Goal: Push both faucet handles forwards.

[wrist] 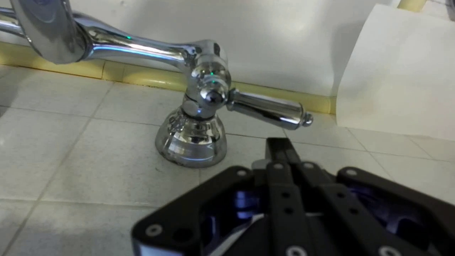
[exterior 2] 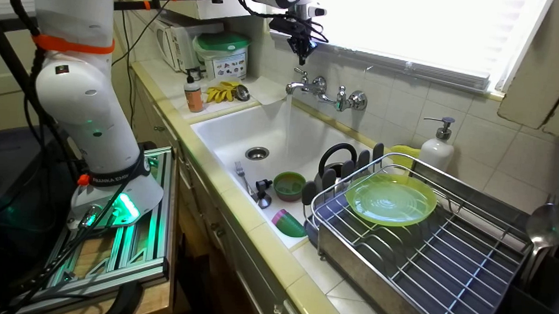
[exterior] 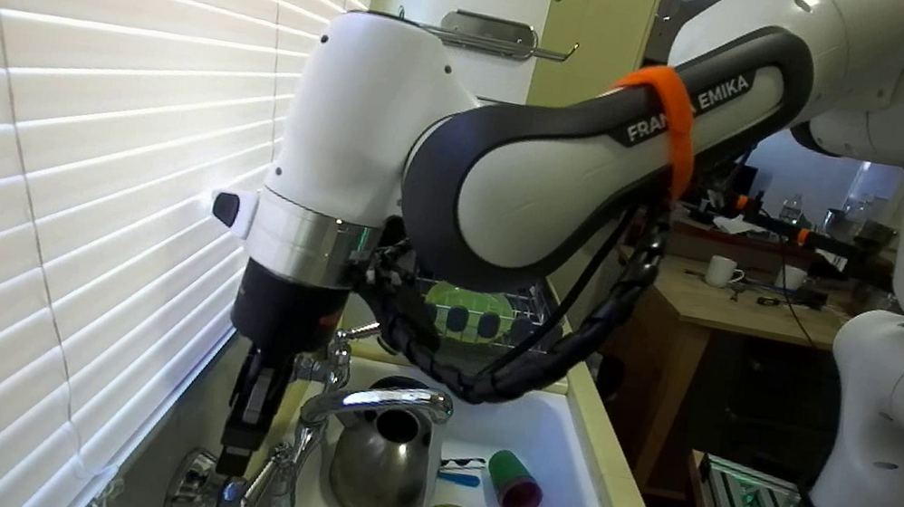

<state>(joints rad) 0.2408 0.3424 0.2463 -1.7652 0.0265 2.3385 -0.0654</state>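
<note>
Found claw (wrist: 282, 145) pressed together, pointing down, just beside nearer faucet handle (wrist: 254, 104); noted farther faucet handle (exterior 2: 342, 101) well apart and water (exterior 2: 288, 111) running from spout (exterior 2: 297, 86).

You've handles (wrist: 268, 108) either side of spout (exterior: 377, 402); bowl (exterior 2: 289, 186), cup (exterior 2: 288, 223) & kettle (exterior: 379, 469) in sink (exterior 2: 224, 128); in an exterior view, plate (exterior 2: 391, 199) on rack (exterior 2: 352, 276), R of sink.

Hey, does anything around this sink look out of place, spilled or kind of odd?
Mainly the green-and-pink cup, lying on its side in the sink instead of standing. The white sheet also looks misplaced, lying across the yellow edging. Water is running from the spout; I see no obvious spill.
</note>
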